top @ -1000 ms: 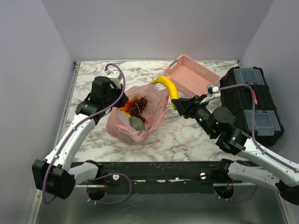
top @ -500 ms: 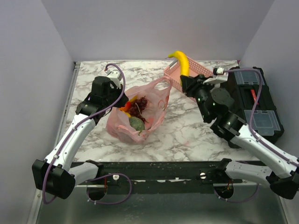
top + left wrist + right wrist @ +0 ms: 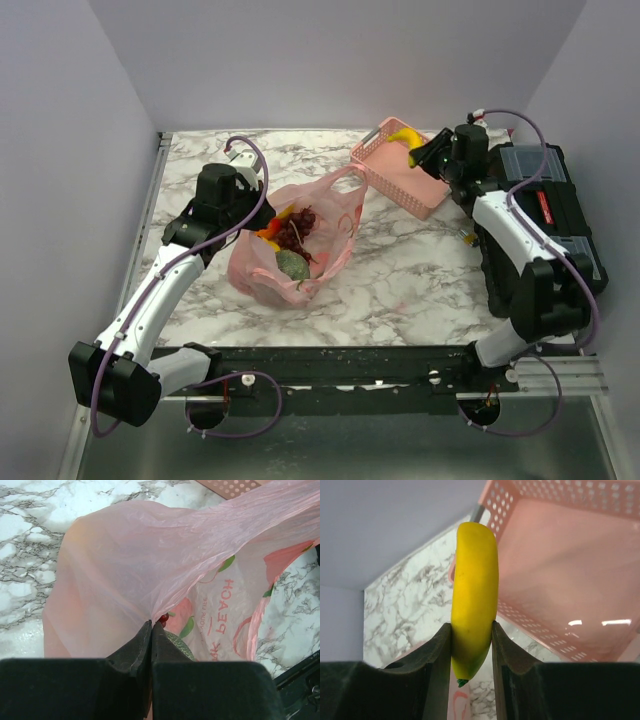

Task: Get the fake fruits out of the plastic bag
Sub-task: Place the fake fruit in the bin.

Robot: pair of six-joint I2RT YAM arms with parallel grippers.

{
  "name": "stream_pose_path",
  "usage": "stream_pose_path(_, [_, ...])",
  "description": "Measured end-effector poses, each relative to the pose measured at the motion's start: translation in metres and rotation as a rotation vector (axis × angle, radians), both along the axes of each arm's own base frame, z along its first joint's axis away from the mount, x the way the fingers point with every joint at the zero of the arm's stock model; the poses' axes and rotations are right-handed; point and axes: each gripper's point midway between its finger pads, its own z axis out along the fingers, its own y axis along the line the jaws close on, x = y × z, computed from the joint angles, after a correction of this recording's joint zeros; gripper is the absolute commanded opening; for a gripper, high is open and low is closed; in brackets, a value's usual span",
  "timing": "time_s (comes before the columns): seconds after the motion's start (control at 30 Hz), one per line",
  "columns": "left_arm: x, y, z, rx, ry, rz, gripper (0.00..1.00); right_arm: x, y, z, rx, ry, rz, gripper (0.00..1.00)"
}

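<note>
Banana (image 3: 472, 595) tight in the right hand (image 3: 471, 630), over the basket (image 3: 570, 565) — left hand (image 3: 151, 625) (closed) on plastic bag (image 3: 130, 565).

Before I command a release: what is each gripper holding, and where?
Right gripper clamps the yellow banana near its green-tipped end; left gripper pinches a fold of the pink plastic bag.

The tabletop (image 3: 410, 270) lies open between plastic bag (image 3: 262, 275) and toolbox (image 3: 560, 215); basket (image 3: 400, 165) blocks beyond.

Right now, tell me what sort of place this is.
Likely a robot test cell: plain walls enclose a marble-patterned table, and the right gripper holds a toy banana by a pink basket.
</note>
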Motion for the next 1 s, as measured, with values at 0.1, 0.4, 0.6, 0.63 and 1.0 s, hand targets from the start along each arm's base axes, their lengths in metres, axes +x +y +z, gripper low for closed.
stream_pose_path(0.1, [0.0,-0.001,0.0,-0.004,0.002,-0.001,0.0,0.011,0.002,-0.045,0.073,0.114,0.066,0.01])
stream_pose_path(0.4, [-0.002,-0.003,0.001,-0.013,0.006,-0.01,0.0,0.031,-0.01,-0.157,0.273,0.358,0.133,0.01])
stream_pose_path(0.6, [-0.002,-0.003,0.001,-0.014,0.006,-0.011,0.0,0.05,0.002,-0.142,0.342,0.294,0.188,0.01])
stream_pose_path(0.63, [-0.002,-0.003,0.001,-0.014,0.007,-0.011,0.0,0.053,0.003,-0.137,0.349,0.278,0.193,0.01])
stream_pose_path(1.0, [-0.003,-0.004,0.001,-0.02,0.009,-0.016,0.0,0.104,0.0,-0.109,0.343,0.179,0.183,0.07])
